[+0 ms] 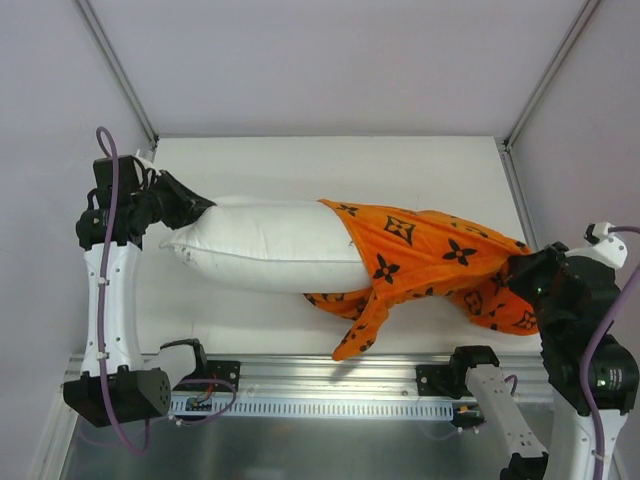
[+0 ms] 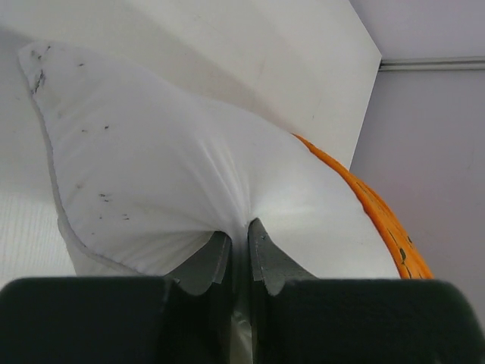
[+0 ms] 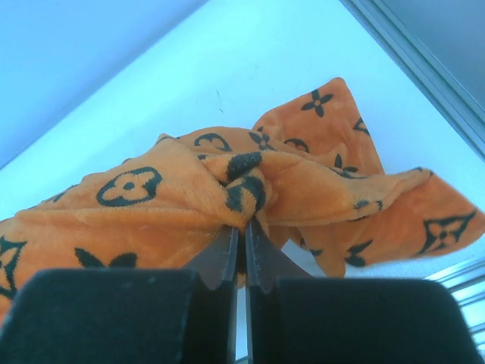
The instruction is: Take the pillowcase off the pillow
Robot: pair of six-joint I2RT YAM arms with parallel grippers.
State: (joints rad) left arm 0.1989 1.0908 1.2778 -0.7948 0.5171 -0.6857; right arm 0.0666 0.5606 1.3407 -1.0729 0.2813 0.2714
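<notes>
Two pinches: our left gripper [image 2: 239, 236] anchors the pillow [image 2: 151, 152] (its end), our right gripper [image 3: 242, 231] clamps the pillowcase [image 3: 136, 201] for pulling.

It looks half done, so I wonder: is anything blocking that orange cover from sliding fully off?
Nothing visible does. The right gripper pinches the pillowcase, the left gripper the pillow; only the pillow's right end is inside.

Each arm is built from white tubular links and black joint housings. The left arm [image 1: 113, 290], at the left of the top view, carries a purple cable [image 1: 101, 250] (it runs along the white link). The right arm [image 1: 575, 330], at lower right, carries a second purple cable [image 1: 592, 345]. In the wrist views, the left gripper [image 2: 239, 227] and the right gripper [image 3: 242, 225] have dark fingers [image 3: 221, 262]. Both have scalloped edges and a black body.
</notes>
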